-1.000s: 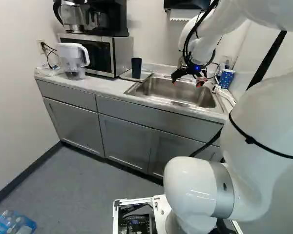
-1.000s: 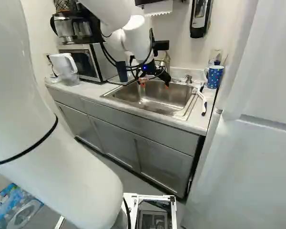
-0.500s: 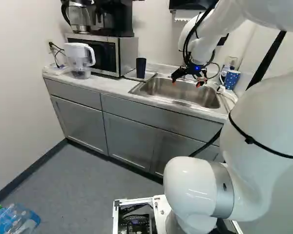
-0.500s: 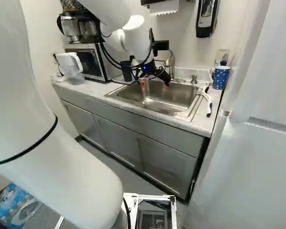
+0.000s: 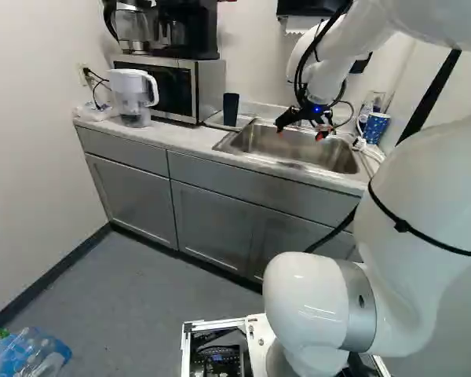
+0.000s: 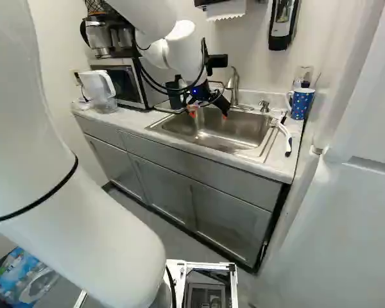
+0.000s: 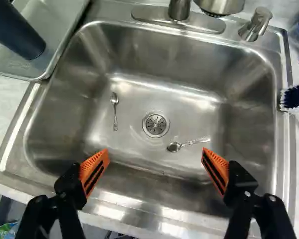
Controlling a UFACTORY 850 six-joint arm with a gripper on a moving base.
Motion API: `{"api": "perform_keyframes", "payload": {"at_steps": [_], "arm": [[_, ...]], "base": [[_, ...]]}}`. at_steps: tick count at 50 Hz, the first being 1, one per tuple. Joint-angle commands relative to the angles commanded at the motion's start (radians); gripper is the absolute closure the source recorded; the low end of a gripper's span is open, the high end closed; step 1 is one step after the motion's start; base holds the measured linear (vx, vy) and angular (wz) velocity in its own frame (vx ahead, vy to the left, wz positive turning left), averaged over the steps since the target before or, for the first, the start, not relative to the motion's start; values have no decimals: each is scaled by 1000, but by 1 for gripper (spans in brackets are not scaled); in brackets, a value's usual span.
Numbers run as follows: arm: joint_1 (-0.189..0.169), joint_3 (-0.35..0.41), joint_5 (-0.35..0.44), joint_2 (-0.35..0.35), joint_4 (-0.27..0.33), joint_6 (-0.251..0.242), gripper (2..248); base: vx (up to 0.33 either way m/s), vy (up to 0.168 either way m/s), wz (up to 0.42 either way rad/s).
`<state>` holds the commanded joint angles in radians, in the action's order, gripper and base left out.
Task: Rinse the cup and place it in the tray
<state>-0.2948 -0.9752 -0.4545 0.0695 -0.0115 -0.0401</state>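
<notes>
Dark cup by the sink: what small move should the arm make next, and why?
Probably ease the open fingers up and away from the sink: nothing is between them, and the dark cup stands in the tray, though rinsing doesn't show.

Grey cabinets (image 5: 212,228) (white wall (image 5: 251,63) behind), grey floor (image 5: 157,290), perhaps carpeted.
</notes>
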Motion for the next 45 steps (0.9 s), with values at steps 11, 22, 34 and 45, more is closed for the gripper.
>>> {"api": "perform_keyframes", "payload": {"at_steps": [11, 22, 34, 45], "arm": [[0, 0, 0, 0, 0, 0, 3], [0, 0, 0, 0, 0, 0, 3], [0, 0, 0, 0, 0, 0, 3], [0, 0, 0, 0, 0, 0, 3]], "base": [[-48, 83, 6], [-76, 93, 2], [-84, 91, -1], [-93, 92, -2]]}}
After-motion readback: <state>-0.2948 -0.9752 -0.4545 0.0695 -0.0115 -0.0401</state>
